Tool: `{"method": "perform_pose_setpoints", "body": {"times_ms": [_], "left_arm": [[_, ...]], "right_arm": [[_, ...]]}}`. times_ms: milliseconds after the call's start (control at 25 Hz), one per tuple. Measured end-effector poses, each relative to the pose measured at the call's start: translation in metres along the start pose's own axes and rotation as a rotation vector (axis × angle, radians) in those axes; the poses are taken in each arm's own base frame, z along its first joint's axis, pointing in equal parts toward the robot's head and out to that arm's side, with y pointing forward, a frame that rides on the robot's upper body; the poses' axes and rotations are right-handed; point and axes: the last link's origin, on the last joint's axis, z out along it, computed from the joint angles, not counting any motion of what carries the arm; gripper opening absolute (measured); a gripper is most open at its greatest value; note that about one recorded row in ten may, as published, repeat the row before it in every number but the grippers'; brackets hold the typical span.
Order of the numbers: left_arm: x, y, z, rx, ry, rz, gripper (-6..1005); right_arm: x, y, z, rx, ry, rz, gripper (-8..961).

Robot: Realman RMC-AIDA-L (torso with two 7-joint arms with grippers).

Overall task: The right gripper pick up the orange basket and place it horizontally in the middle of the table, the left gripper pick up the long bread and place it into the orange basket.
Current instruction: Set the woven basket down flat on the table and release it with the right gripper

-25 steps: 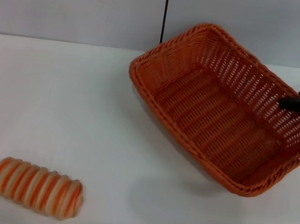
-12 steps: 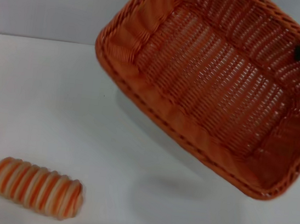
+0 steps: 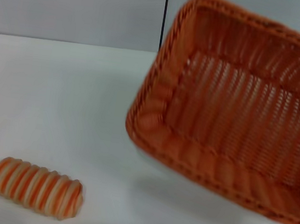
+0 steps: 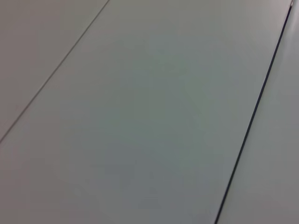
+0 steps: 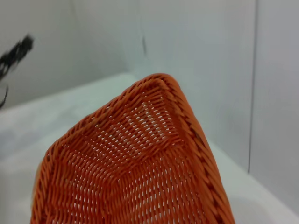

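Nearest you, the oblong cream long bread [image 3: 35,187] with orange stripes lies on the plain white table [image 3: 57,105]. Farther right, the large woven orange basket [image 3: 233,109] hangs tilted above it; your right gripper is closed on it; you cannot tell your left gripper's state.

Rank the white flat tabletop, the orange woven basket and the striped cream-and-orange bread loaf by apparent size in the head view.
1. White flat tabletop, spanning the view.
2. Orange woven basket, lifted nearer the camera, so it looks bigger than it would resting on the table.
3. Striped cream-and-orange bread loaf, clearly smallest.
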Motion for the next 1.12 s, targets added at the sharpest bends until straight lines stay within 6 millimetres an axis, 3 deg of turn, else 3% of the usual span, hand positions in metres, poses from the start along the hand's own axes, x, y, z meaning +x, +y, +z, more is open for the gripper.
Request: {"method": "perform_pose_setpoints", "body": {"times_ms": [240,720,1120], "left_arm": [[-0.001,0.002,-0.002,-0.013,-0.017,-0.004,822],[-0.007,0.009,-0.004,-0.068,-0.065,-0.028,819],[-0.009,0.011,-0.009,-0.066,-0.084,-0.041,816]], "right_arm": [[-0.002,0.006,0.021,-0.094,0.118,-0.108,182],[-0.005,0.003,0.073,-0.218,0.167,-0.221,197],[-0.009,0.001,0.092,-0.199,0.172,-0.26,210]]}}
